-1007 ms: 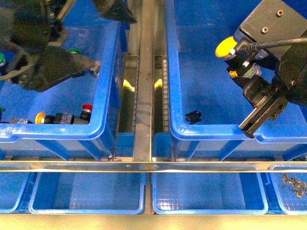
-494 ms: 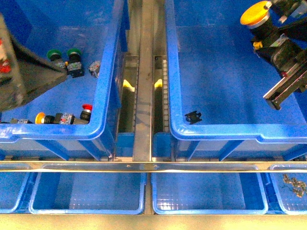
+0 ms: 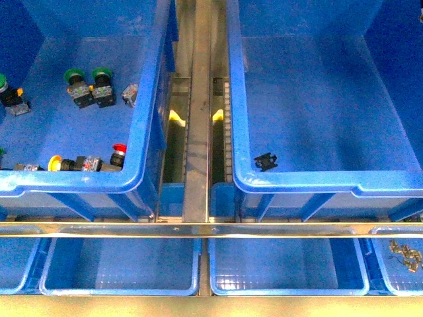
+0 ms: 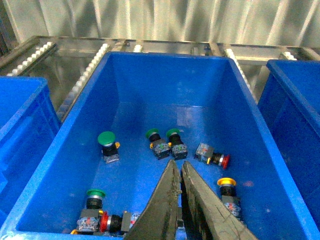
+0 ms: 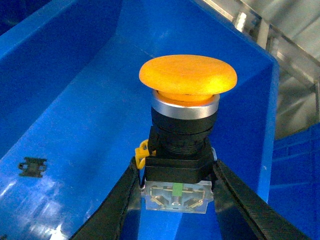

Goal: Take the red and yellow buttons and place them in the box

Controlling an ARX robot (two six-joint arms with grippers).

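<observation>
Yellow button (image 5: 186, 125), wide mushroom cap upright on black-grey body, clamped between right pincer (image 5: 176, 187) fingers above box (image 5: 70, 115) floor. Left pincer (image 4: 180, 192) closed, empty, over bin (image 4: 125, 100) of remaining buttons.

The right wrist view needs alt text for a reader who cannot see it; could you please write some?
The right gripper holds a yellow button, a wide mushroom cap on a black body, upright by its base above a large blue box. A small black part lies on the box floor, and metal conveyor rails show beyond its rim.
</observation>
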